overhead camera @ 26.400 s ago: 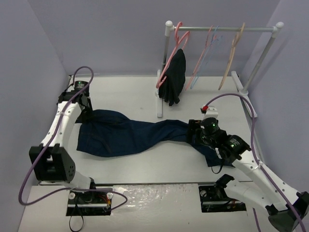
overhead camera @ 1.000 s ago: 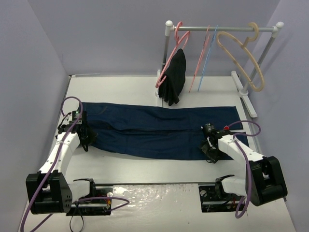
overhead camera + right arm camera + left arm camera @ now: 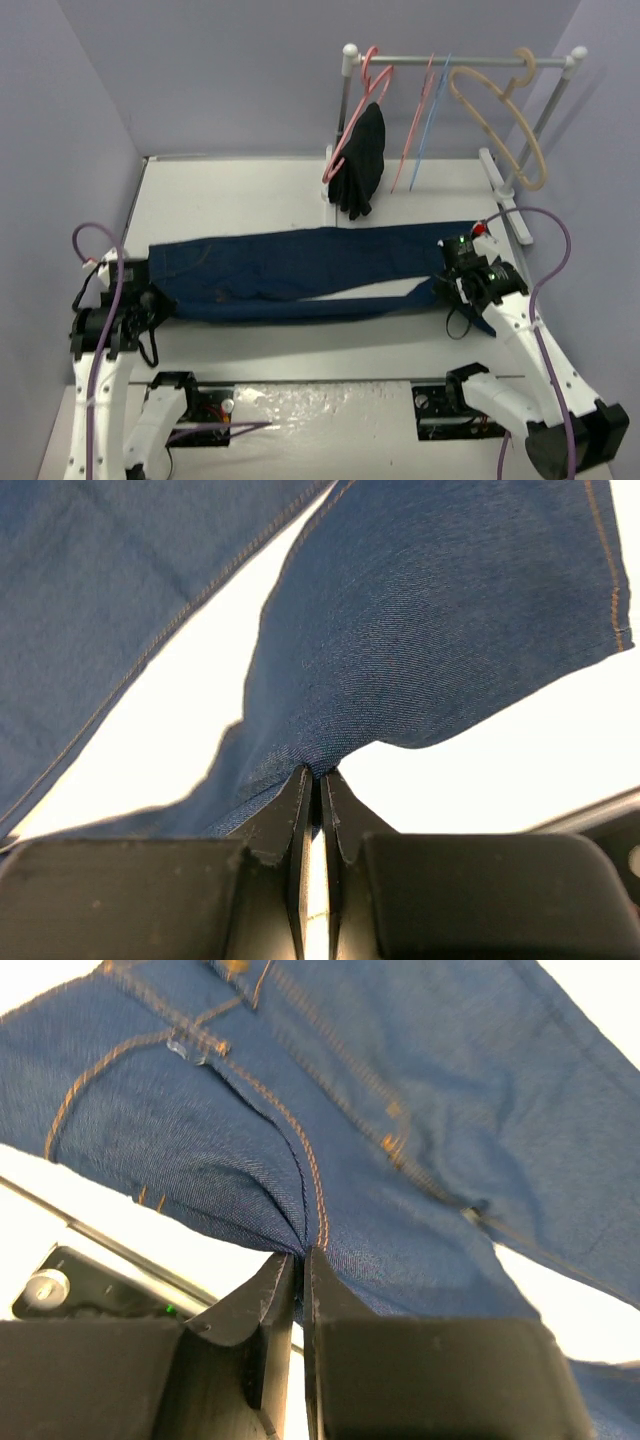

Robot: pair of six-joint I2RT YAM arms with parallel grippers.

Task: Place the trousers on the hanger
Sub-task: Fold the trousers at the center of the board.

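Note:
The trousers are dark navy jeans stretched left to right across the table, waist at the left and leg ends at the right. My left gripper is shut on the waist end; in the left wrist view its jaws pinch a seam of the denim. My right gripper is shut on a leg end, and the right wrist view shows the cloth bunched between its jaws. The light-blue hanger hangs on the rail at the back, away from both grippers.
A white rail stand stands at the back right. It carries a black garment on a pink hanger, another pink hanger and a thick beige hanger. Purple walls close in the sides.
The right gripper has shut on the leg end. Both arms have shifted and pulled the trousers taut, so the cloth looks narrower with a gap between the legs. Much earlier the trousers lay crumpled.

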